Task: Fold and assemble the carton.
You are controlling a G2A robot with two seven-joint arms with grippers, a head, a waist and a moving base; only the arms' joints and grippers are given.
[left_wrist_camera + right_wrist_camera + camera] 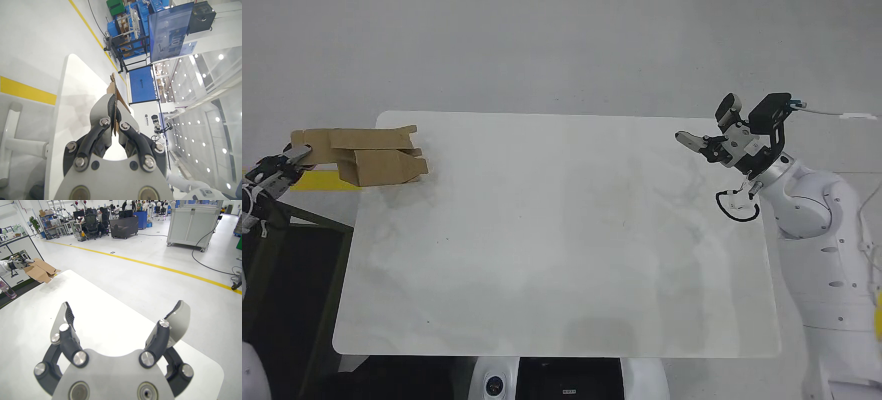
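A white table (562, 260) stands on a pale floor (132, 279). A yellow line (151, 264) crosses the floor behind it.

The table's (562, 260) broad middle gives free passage, flanked only by the carton (367, 158) hanging over its far left corner in the clamped left gripper (298, 156) and the spread right gripper (694, 143) over its far right edge.
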